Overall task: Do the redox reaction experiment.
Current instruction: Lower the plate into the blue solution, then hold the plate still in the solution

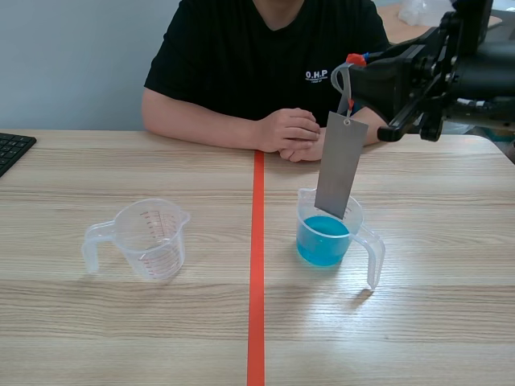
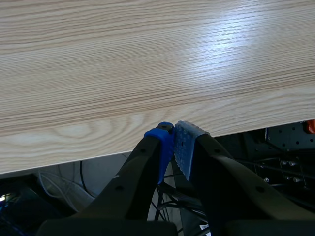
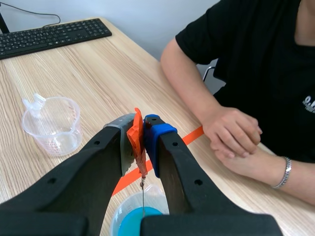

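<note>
A grey metal plate (image 1: 339, 165) hangs upright from a loop with an orange tag (image 1: 355, 58). My right gripper (image 1: 352, 71) is raised at the far right and shut on that tag (image 3: 137, 140). The plate's lower edge sits inside the mouth of a clear measuring cup (image 1: 364, 233) of blue liquid (image 1: 322, 241); I cannot tell whether it touches the liquid. In the right wrist view the cup (image 3: 129, 216) is straight under my right gripper (image 3: 140, 125), and the plate shows edge-on as a thin line. An empty measuring cup (image 1: 149, 239) stands left of the tape line. My left gripper (image 2: 173, 146) is shut on nothing over the table's near edge.
A person sits across the table with clasped hands (image 1: 294, 133) resting on the far edge, just behind the blue cup. A black keyboard (image 1: 12, 149) lies at the far left. An orange tape line (image 1: 257, 265) runs down the table's middle.
</note>
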Robot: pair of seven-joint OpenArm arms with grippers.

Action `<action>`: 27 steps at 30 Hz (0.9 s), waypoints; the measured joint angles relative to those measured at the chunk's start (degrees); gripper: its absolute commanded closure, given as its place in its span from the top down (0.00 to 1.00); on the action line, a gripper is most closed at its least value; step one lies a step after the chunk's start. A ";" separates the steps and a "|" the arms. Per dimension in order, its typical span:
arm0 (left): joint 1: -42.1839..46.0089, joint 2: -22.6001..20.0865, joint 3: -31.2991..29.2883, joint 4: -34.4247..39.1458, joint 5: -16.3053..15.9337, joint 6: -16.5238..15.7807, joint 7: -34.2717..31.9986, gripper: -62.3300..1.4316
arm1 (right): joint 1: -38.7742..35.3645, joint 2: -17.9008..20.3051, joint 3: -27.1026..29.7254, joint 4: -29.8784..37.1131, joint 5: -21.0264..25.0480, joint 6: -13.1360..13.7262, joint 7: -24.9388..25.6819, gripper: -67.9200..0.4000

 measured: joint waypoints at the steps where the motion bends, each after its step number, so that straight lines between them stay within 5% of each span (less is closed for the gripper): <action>1: 0.00 0.00 0.00 0.00 0.00 0.00 0.00 0.10 | -0.02 -0.15 -0.44 -0.59 -0.76 0.02 0.83 0.03; 16: 0.00 0.02 0.00 0.00 0.00 -0.07 0.00 0.10 | 0.02 -3.15 -4.55 -12.59 -15.96 0.00 13.97 0.03; 27: 0.00 0.00 0.00 0.00 0.00 -0.37 0.00 0.10 | 2.86 -3.63 -8.26 -19.28 -19.61 0.00 20.35 0.03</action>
